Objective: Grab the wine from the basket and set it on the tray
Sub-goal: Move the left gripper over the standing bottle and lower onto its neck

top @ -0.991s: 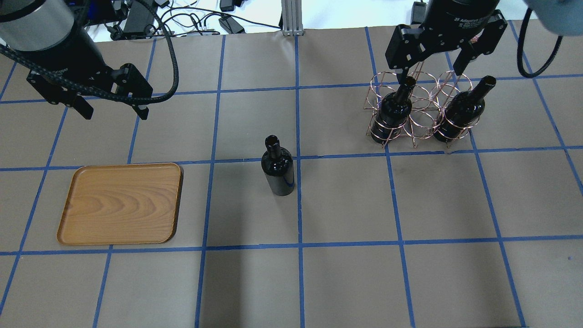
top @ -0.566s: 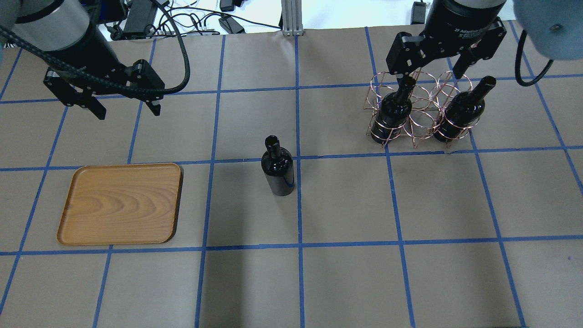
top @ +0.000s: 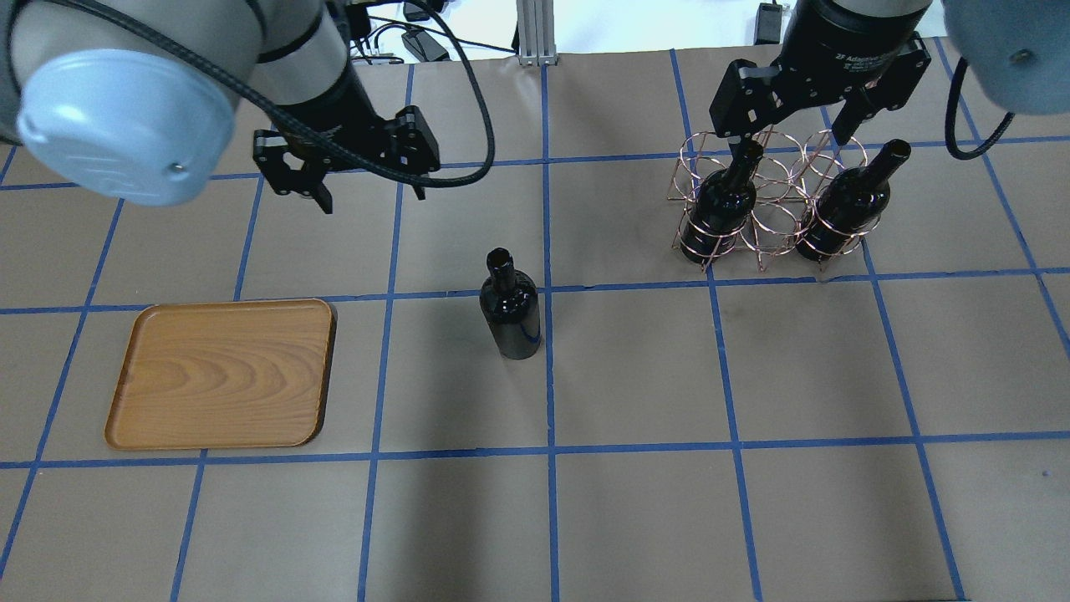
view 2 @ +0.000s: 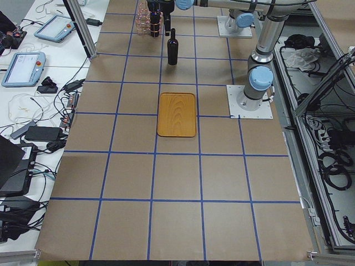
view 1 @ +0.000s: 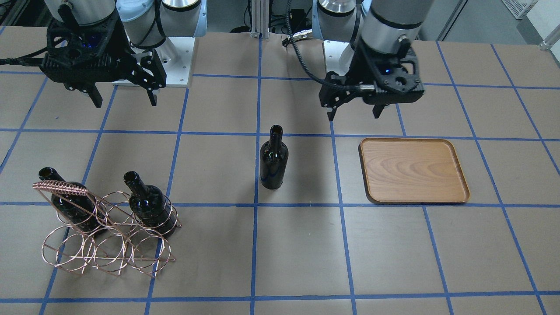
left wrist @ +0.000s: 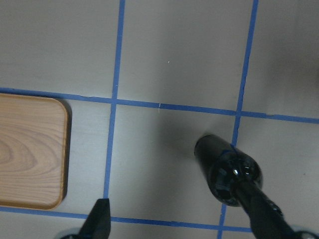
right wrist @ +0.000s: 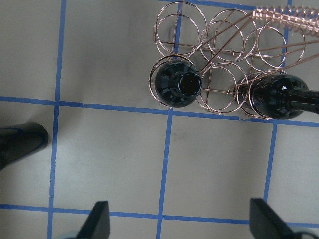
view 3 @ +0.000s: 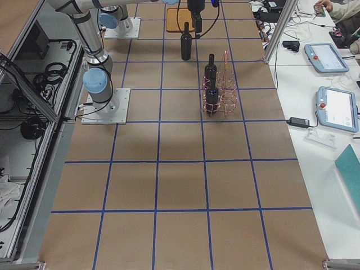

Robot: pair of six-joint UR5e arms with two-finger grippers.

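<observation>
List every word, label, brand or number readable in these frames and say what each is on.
"2F Adaptive": on the right gripper body, in the overhead view; the smaller lines under it are too blurred to read.
Bottles, basket, tray: no text on them.
Pendant screens beside the table: too small to read.

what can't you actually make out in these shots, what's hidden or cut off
- Overhead view: the basket handle and far rings are hidden under the right claw.
- Left wrist view: the standing bottle has its neck blurred and running off the bottom edge, so its mouth is unseen.
- Left wrist view: the tray is cut by the left edge.
- Exterior left view: the basket is too small and far for detail.
</observation>
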